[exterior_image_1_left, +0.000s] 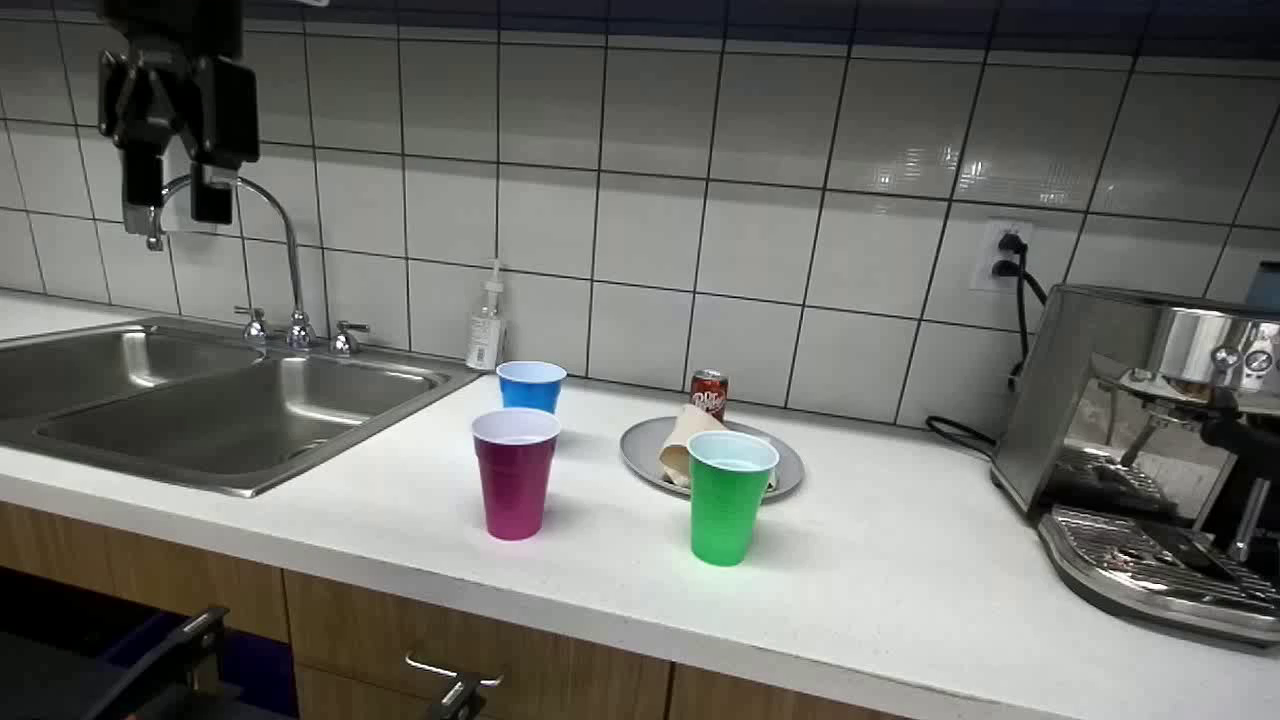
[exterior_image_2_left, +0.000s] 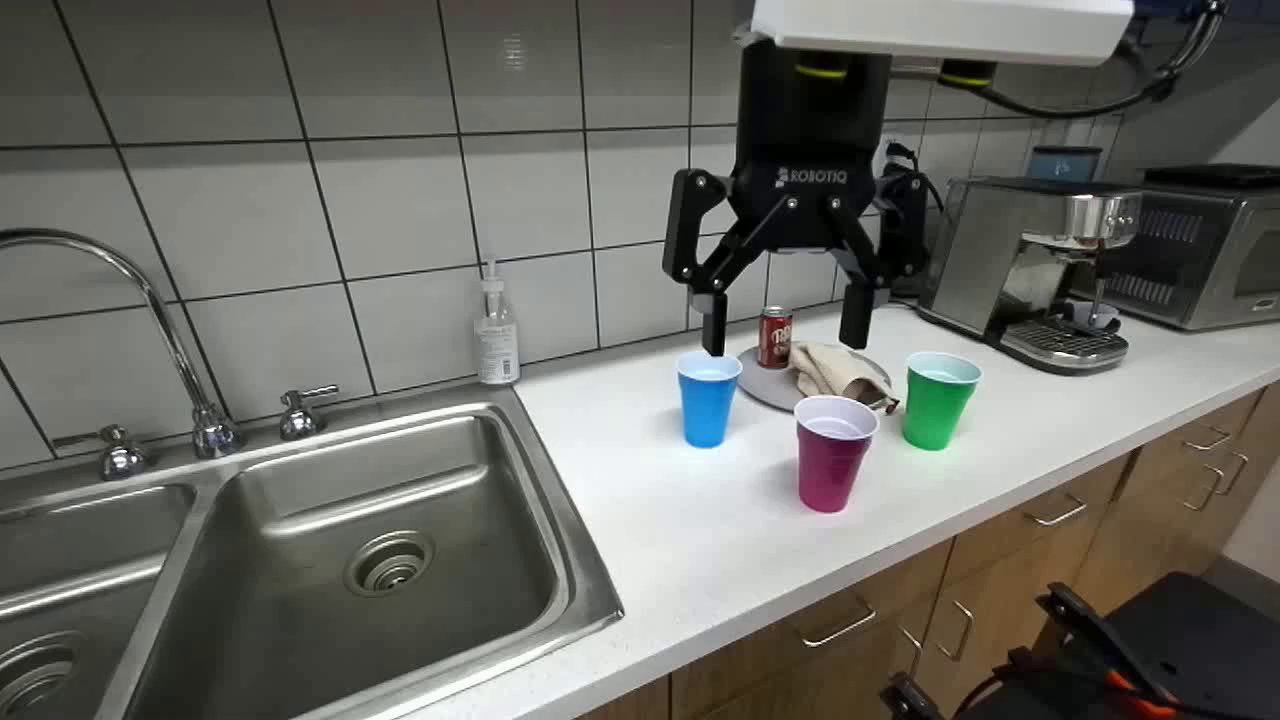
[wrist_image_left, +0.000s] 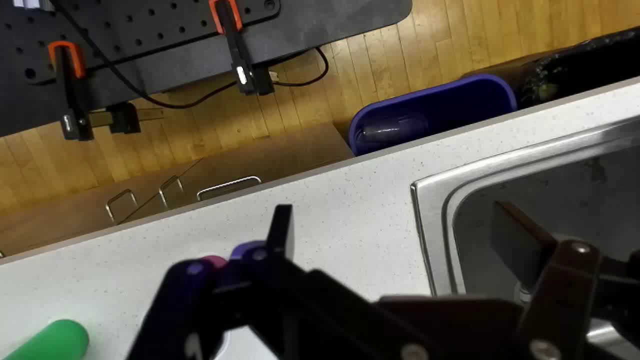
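The purple cup (exterior_image_2_left: 834, 468) stands upright toward the front edge of the tabletop (exterior_image_2_left: 635, 480), the pincer (exterior_image_2_left: 785, 345) hanging higher, its jaws wide apart. The blue cup (exterior_image_2_left: 707, 412) stands nearer the back edge, the green cup (exterior_image_2_left: 936, 408) farther from the sink (exterior_image_2_left: 577, 560), near a grey plate (exterior_image_2_left: 768, 386).

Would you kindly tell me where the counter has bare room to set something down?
Bare counter lies between the green cup and the coffee machine, and between the sink and the blue cup and magenta cup. It is crowded around the gray plate, with the soda can, a folded tan item and the green cup close together.
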